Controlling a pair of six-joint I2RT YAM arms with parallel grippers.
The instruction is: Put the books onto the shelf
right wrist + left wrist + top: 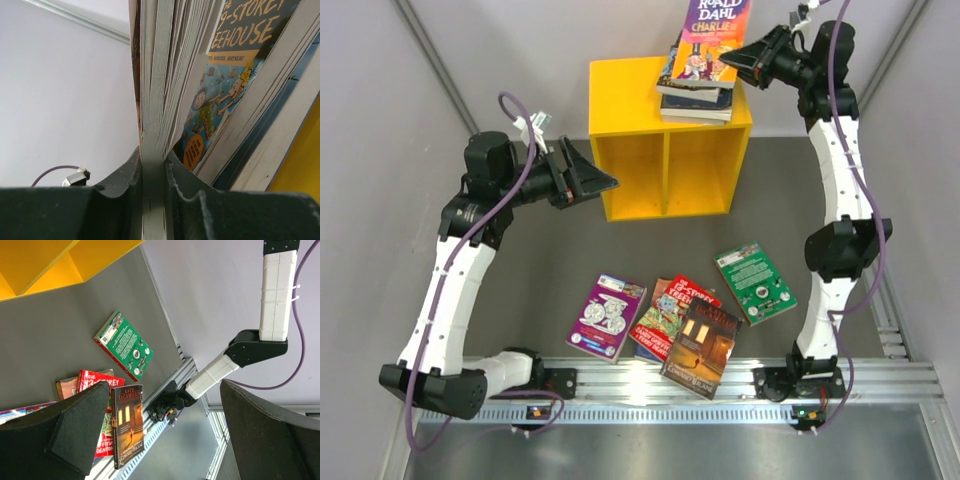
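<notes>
Roald Dahl book (712,28), Kate DiCamillo paperback (128,422), Treehouse cover (222,95)

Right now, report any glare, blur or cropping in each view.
Top external: evenly lit, glare on the metal rail; the orange book is cut off by the top edge. Left wrist: the left gripper looms dark and soft, the loose books are crisp. Right wrist: the right gripper and the book's page edges sit too close, blurred.
</notes>
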